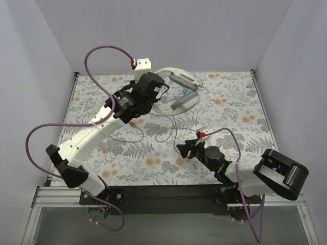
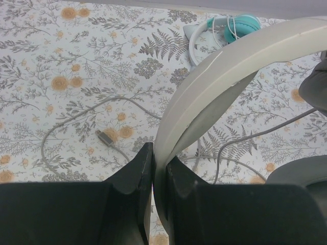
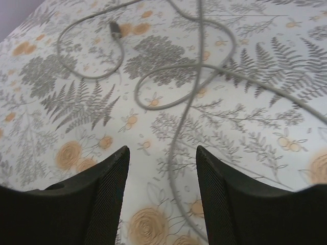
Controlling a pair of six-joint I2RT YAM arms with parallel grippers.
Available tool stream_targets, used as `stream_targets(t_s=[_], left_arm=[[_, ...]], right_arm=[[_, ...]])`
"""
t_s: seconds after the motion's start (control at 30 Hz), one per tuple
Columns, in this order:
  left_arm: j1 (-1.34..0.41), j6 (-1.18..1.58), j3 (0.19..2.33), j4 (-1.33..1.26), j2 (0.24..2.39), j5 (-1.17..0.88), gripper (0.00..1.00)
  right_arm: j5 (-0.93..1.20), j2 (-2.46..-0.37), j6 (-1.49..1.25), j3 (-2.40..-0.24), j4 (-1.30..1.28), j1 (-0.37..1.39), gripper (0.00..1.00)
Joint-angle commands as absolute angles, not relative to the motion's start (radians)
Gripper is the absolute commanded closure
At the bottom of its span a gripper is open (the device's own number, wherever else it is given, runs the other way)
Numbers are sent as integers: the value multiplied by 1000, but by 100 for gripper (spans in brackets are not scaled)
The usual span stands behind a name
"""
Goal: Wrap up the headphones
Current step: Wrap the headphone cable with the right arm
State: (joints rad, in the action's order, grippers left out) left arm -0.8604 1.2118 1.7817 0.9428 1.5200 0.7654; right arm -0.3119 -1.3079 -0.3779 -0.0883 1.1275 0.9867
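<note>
Top external view: a flowered table (image 1: 230, 112), with the thin grey cable (image 1: 173, 130) looping across its middle between my arms and its plug (image 3: 115, 28) lying loose to the left. The teal headphones (image 2: 237, 24) sit at the far edge, seemingly just beside the white-grey headphones (image 1: 183, 100), though the white-grey pair hides part of them. My left pincer (image 2: 159, 159) is clamped tight on their pale headband (image 2: 230, 66). My right pincer (image 3: 161, 153) hovers over the cable with its jaws apart, holding nothing.
</note>
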Motion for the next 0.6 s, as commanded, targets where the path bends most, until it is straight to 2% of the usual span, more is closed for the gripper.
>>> stream_targets(t_s=[0.0, 0.13, 0.23, 0.57], left_arm=[[-859, 1249, 1830, 882, 1437, 761, 100], [-861, 1249, 1838, 887, 1434, 749, 100], [-861, 1247, 1841, 890, 1436, 749, 100], [-861, 1230, 1879, 900, 1434, 761, 100]], right_arm=[[-257, -1311, -356, -150, 1114, 893, 38], [-151, -1385, -339, -222, 1114, 805, 37], [-92, -1439, -330, -296, 1115, 804, 36], [-57, -1601, -399, -391, 1184, 804, 35]])
